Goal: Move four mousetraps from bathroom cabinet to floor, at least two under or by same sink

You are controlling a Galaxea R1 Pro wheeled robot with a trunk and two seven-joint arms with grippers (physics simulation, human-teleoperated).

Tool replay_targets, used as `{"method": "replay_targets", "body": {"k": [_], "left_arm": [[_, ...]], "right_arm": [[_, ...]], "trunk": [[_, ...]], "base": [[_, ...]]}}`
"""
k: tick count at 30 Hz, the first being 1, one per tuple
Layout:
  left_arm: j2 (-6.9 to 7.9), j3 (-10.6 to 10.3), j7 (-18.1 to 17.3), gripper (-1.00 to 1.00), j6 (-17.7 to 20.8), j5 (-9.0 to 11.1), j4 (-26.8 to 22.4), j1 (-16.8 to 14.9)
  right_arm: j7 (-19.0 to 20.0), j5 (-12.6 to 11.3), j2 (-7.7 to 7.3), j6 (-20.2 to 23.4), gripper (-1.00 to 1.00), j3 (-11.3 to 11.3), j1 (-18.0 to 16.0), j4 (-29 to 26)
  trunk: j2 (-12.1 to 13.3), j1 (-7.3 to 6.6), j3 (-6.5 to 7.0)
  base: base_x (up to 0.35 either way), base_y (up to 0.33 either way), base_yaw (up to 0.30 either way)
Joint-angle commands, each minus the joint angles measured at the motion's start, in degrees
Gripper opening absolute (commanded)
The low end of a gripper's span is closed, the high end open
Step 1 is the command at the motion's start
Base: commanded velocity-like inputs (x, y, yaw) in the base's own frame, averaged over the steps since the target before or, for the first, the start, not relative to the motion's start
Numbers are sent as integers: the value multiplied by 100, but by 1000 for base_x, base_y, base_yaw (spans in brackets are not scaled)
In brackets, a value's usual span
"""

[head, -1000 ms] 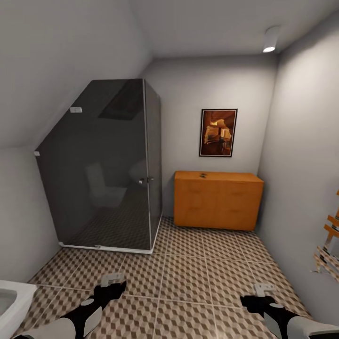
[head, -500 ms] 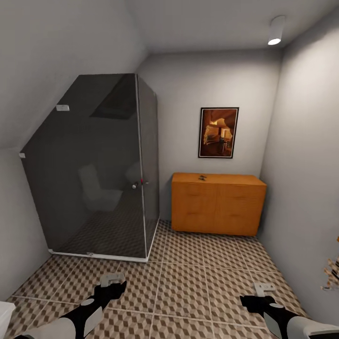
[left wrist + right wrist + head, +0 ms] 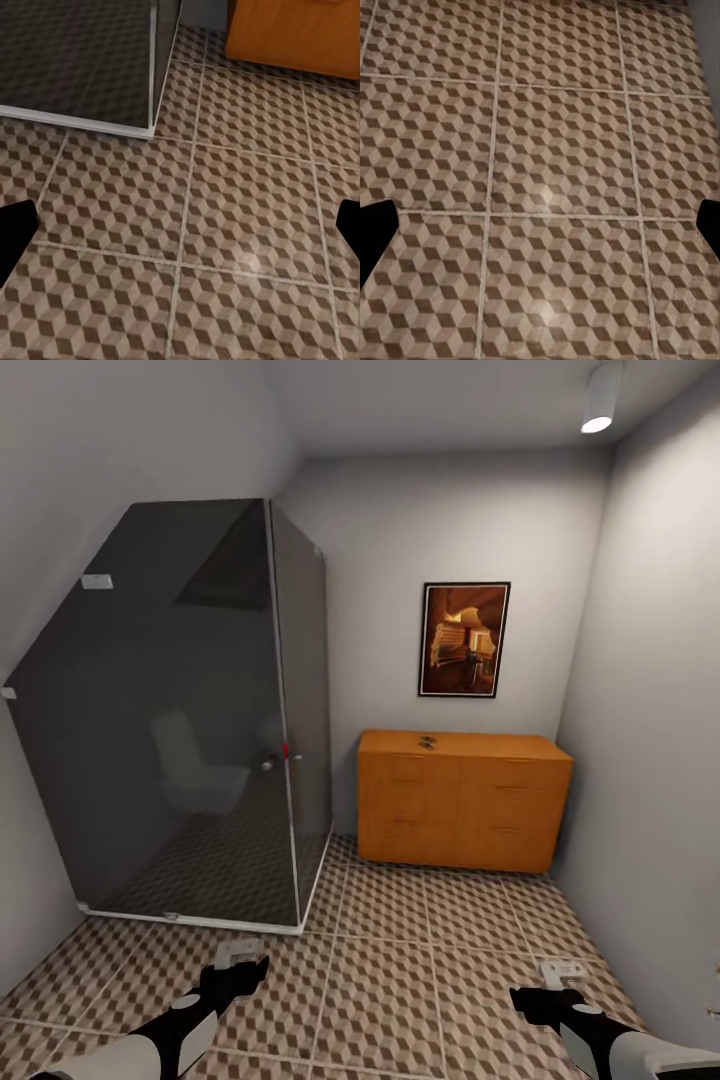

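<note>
Since a second ago the head view is closing in: the white fixture at the lower left is gone and the low orange-brown wooden cabinet (image 3: 465, 800) is sitting larger against the far wall. Small dark things, probably the mousetraps (image 3: 427, 740), are lying on its flat top, too small to count. Cube-patterned brown and beige floor tiles (image 3: 400, 960) are stretching between robot and cabinet, beside the smoked-glass shower enclosure (image 3: 180, 730). Left gripper (image 3: 238, 952) and right gripper (image 3: 560, 970) are hanging low, each spread wide and carrying nothing. Driving straight on and stopping near the cabinet front should be keeping the top within reach.
</note>
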Motion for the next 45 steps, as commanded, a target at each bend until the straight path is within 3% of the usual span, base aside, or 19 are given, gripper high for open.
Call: {"method": "replay_targets", "body": {"k": [1, 36, 45], "left_arm": [[0, -39, -26, 100, -18, 60, 8, -3], [0, -39, -26, 100, -18, 60, 8, -2], [4, -33, -29, 100, -18, 60, 8, -4]], "right_arm": [[32, -60, 0, -44, 100, 45, -8, 26], [37, -61, 0, -40, 100, 45, -8, 29], [41, -60, 9, -34, 100, 45, -8, 35]], "trunk": [[-4, 6, -3], [-4, 6, -74], [-4, 6, -74]], "base": [[329, -146, 0], [329, -155, 0], [87, -40, 0]]}}
